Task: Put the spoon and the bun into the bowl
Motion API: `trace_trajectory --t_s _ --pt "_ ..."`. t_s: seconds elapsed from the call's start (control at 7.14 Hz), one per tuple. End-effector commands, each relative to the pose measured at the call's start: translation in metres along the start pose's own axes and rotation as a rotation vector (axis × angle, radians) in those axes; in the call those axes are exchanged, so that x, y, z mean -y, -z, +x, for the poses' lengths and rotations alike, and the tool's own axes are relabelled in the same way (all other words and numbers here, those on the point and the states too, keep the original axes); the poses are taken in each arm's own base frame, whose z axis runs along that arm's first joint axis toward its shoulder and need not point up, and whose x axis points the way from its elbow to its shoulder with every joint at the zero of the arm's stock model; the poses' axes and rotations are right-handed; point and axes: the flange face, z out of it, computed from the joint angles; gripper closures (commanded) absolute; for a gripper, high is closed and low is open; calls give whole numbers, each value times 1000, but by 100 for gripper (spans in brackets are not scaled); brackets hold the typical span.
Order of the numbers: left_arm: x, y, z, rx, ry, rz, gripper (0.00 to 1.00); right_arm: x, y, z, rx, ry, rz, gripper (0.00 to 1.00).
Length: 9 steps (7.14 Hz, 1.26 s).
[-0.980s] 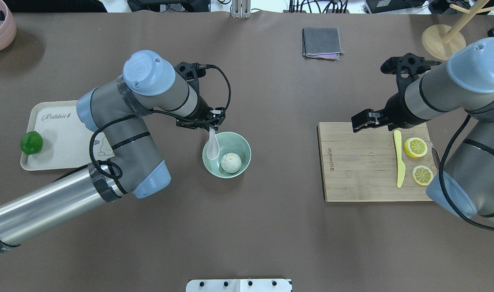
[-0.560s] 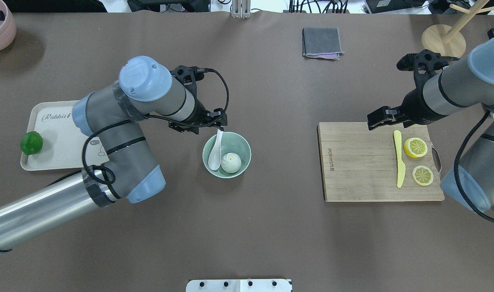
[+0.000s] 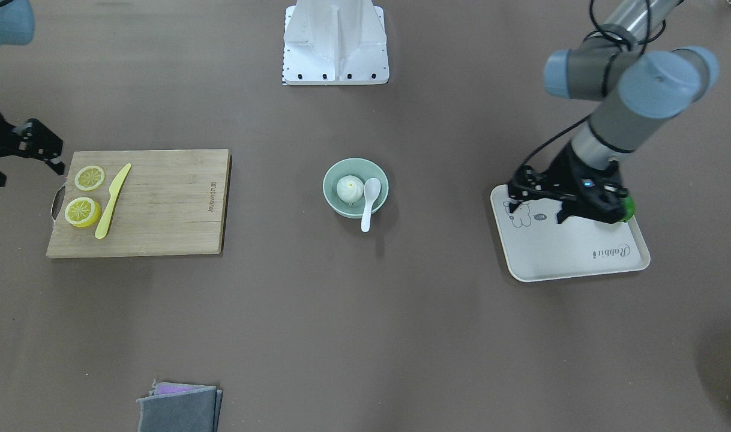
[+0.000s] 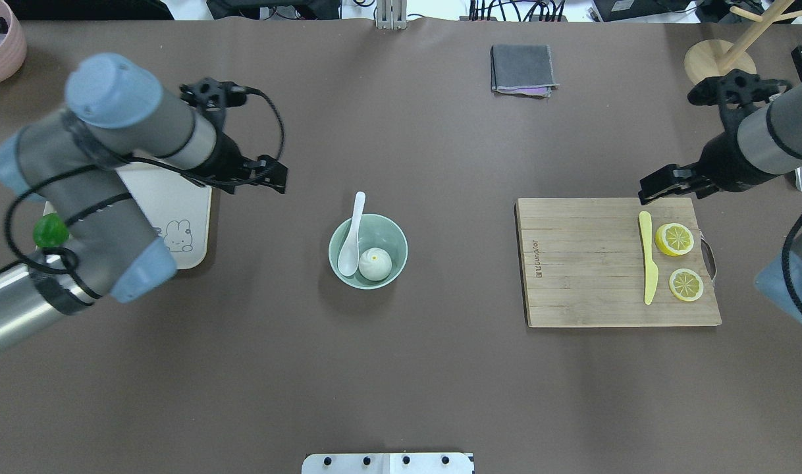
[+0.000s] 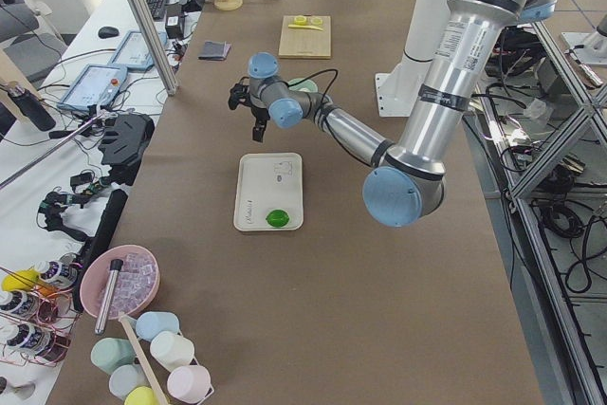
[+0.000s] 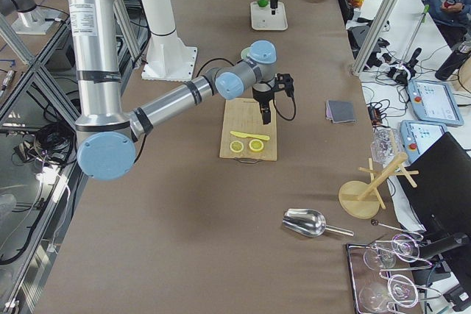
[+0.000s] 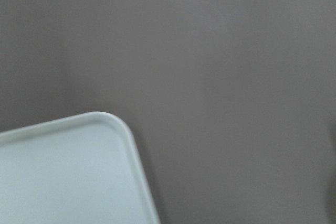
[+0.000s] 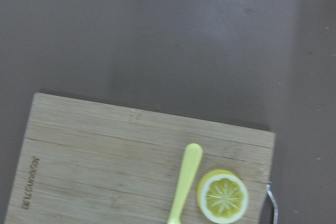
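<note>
Meanwhile the left end effector released the spoon.

Mid-frame, a plain pale mint-green round bowl is seen, with a white pleated steamed bun marked by a yellow dot and a white soup spoon. At right, a tan striped bamboo board carries yellow lemon slices. The folded grey cloth above seems purple-edged.
</note>
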Motion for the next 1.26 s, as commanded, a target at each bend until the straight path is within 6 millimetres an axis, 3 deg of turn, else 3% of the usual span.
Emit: trace_trajectory --t_s 0.0,0.14,0.42,0.7,0.84,0.98,1.12 --pt "-13 61 -140 139 -152 -59 2 -9 13 111 -20 54 -6 0" --pt "-30 93 -206 186 -211 -88 2 -13 14 156 -38 69 -9 0" --pt "-75 128 -283 168 -216 -110 2 -23 12 225 -59 106 -23 0" --pt "-126 133 -314 88 -130 -104 2 -31 2 255 -54 70 -46 0" --pt "-131 132 -317 90 -120 -110 2 -35 2 260 -49 58 -46 0" --pt "-156 128 -320 73 -92 -123 2 -37 9 265 -50 47 -34 0" --pt "-166 131 -313 51 -90 -119 2 -35 9 264 -51 46 -31 0"
